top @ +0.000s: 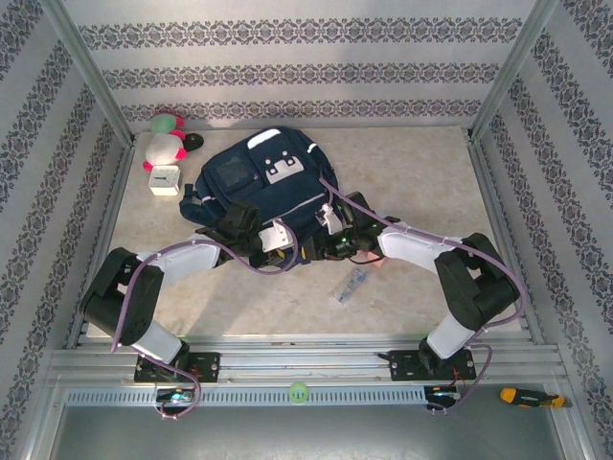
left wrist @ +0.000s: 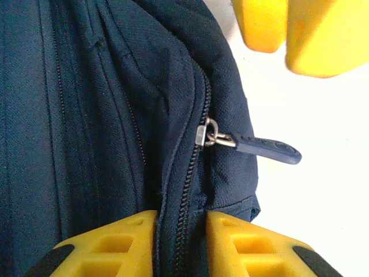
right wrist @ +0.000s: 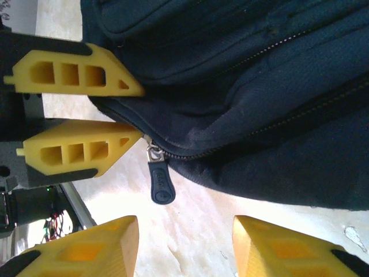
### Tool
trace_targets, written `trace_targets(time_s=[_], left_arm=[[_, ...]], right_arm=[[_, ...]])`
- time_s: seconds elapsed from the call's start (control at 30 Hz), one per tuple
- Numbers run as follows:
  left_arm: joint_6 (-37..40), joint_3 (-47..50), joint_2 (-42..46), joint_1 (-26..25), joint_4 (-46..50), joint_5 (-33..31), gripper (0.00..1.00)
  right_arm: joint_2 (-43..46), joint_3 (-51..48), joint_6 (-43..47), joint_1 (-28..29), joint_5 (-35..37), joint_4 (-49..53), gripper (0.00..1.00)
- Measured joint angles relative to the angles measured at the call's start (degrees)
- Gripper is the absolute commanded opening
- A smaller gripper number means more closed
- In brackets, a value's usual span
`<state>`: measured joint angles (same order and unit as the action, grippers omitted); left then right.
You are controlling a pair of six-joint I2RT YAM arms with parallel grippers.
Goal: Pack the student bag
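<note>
- no word, brand or number can be read anywhere.
- zipper pull (right wrist: 162,184) of the student bag (right wrist: 259,86): a small raised oval mark, too blurred to read.
- small white box (top: 165,180): face too small to read.

On the marbled table (top: 431,182) lie the student bag (top: 259,182), plush toy (top: 165,144), white box (top: 165,180) and clear packet (top: 351,286).

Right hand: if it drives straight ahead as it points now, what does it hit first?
Likely the zipper pull hanging off the backpack, slightly off the right hand's centre line. Depth is unclear, so it may pass over it.
</note>
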<state>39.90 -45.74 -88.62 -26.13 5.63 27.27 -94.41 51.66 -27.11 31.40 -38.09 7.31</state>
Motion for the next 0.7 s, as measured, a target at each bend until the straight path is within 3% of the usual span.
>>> trace_targets(time_s=[0.17,0.37,0.53,0.7], left_arm=[[-1.2,-2.0,0.0,0.0,3.3,0.3,0.16],[-8.6,-6.2,-0.4,0.0,8.0,2.9,0.04],[-16.8,-7.0,-1.0,0.0,8.4,4.9,0.00],[-27.3,-4.4,-2.1,0.0,2.6,9.0,0.00]], right_arm=[[-0.9,0.1,-1.9,1.2,0.1,-1.9,0.46],[0.5,-1.1,-4.1,2.1,1.7,-5.0,0.47],[3.6,-2.6,-4.5,2.1,4.2,-5.3,0.47],[5.1,-2.6,-3.7,2.6,7.9,-3.7,0.47]])
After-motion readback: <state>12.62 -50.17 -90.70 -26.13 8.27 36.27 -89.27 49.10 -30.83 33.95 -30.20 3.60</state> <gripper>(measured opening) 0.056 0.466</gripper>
